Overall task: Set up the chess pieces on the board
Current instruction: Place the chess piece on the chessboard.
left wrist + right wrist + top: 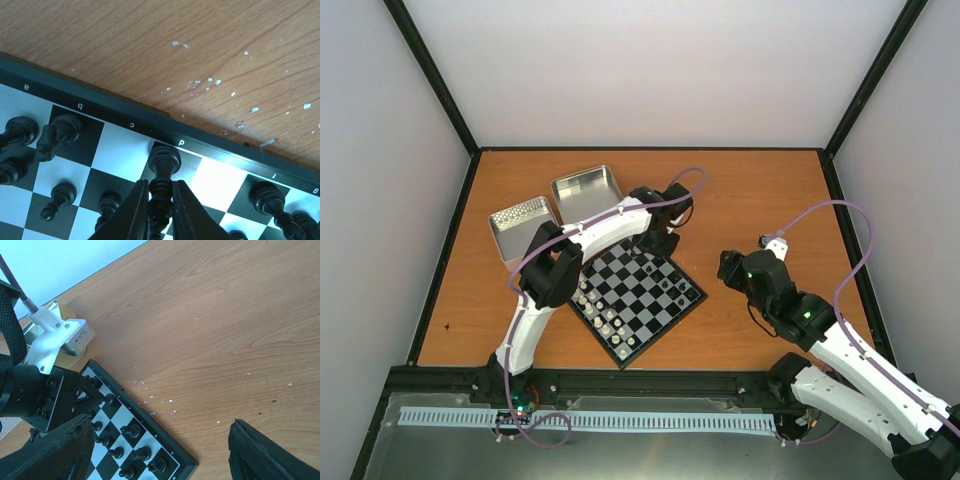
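The left arm [582, 238] arches up from its base and reaches across the board [645, 295] to the board's far corner, with the wrist bent downward. The left hand [160, 200] points down at the board's far edge row, its two fingers [135, 210] pinched tight on the stem of a black piece [164, 161]. The right arm [850, 355] sits low and folded, to the right of the board. The right hand [161, 424] hovers just off the board's right corner, its jaws spread wide and empty.

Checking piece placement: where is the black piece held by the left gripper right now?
Left wrist view: the black piece sits clamped in the left gripper on the board, at the rim square marked d, with empty squares on both sides.
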Tool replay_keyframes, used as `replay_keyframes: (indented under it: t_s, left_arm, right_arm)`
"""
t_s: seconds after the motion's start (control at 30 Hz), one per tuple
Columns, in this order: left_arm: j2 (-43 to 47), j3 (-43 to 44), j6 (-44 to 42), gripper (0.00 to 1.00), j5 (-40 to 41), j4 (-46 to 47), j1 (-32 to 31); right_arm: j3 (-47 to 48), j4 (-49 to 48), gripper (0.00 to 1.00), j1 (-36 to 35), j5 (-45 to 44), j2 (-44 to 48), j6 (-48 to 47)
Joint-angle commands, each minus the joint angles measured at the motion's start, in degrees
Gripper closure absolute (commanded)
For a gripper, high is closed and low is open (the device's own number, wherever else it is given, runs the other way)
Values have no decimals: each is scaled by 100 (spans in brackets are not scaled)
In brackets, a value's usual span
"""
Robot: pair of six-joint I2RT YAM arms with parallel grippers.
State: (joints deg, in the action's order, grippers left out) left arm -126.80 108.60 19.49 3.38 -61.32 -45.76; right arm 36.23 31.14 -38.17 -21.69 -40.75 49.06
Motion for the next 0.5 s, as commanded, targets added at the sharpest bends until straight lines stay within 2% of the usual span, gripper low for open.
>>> replay_keyframes:
  t_s: [0.0,0.17,0.3,0.47]
  left_arm:
    - [27,109,-151,87,61,-177,-29]
    - [129,-86,-173,87,42,-135,-27]
    - [89,-48,-187,82,1,-109,-19]
    - [117,195,-214,65,-209,-97,25]
  right_arm:
    - [-54,25,26,47,-157,76,7]
    - [-53,7,26,47,-144,61,18]
    - [-50,-24,26,47,-120,25,17]
    - [1,-32,26,47,-77,2,-15]
